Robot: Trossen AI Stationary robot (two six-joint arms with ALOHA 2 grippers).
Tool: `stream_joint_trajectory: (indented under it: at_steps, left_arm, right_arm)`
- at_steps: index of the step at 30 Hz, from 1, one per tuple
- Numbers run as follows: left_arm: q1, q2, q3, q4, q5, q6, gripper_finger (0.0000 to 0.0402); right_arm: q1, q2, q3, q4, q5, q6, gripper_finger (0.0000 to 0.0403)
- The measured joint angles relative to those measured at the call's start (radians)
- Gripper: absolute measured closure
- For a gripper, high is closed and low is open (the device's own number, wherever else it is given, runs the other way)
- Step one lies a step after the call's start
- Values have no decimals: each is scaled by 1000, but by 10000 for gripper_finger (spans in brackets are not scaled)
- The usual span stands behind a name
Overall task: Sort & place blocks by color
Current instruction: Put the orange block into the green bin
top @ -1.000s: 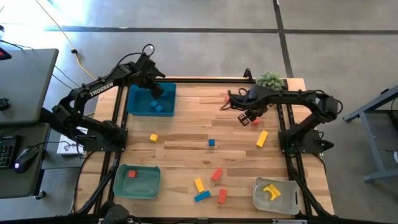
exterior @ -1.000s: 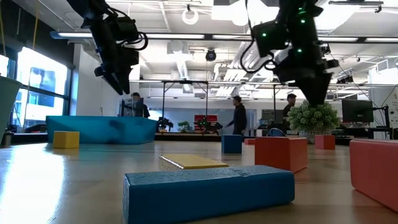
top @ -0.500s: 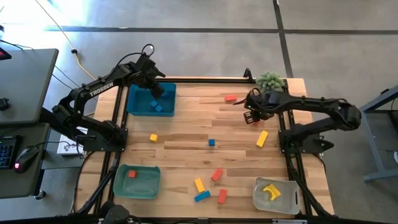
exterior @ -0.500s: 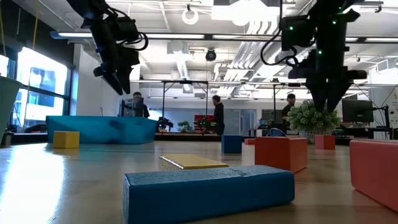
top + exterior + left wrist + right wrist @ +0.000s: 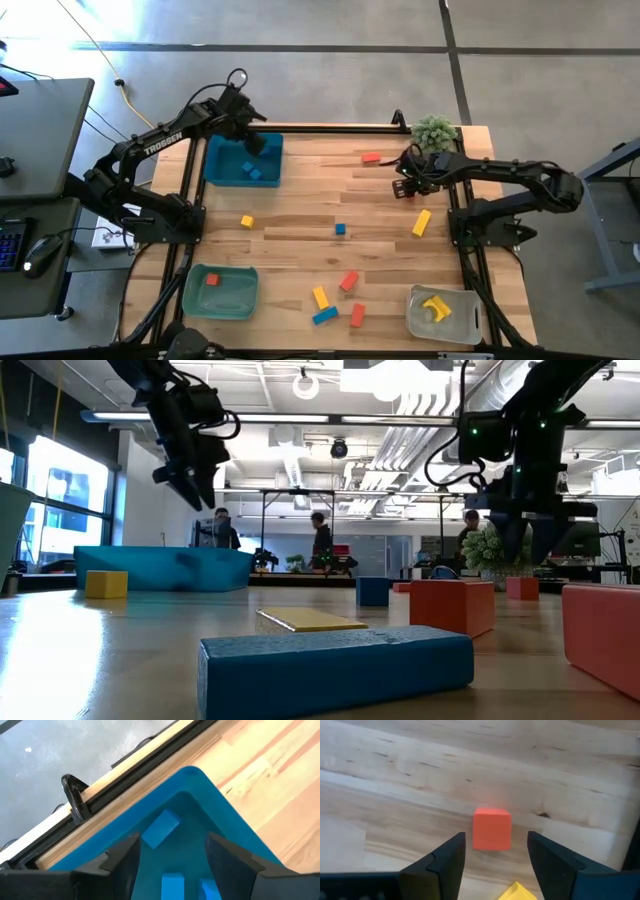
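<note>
Near edge of the bench: we note a green bin at the left corner holding one red block, and a clear bin at the right corner holding a yellow curved piece. Between the two bins lies a loose cluster: yellow bar, blue bar and two red bars, all close together with bare wood around them.

Mid-bench is mostly open: a yellow cube left of centre, a small blue cube near centre, and a long yellow bar to the right, each well apart from the others.

Far side: the right pincer hangs over a red cube, fingers spread wide with nothing between them; the cube sits on the wood just beside the tip of the long yellow bar. A red bar and a small plant lie near the far edge. The left pincer hovers over the blue bin at the far left corner, fingers apart and holding nothing, with blue blocks on the bin floor beneath.
</note>
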Motion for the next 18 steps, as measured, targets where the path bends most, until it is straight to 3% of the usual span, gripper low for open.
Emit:
stream_joint_trajectory:
  at_steps: [18]
  left_arm:
    - [0,0,0,15,0,-34,195]
  right_arm:
    - [-32,2,-108,156,-14,-35,201]
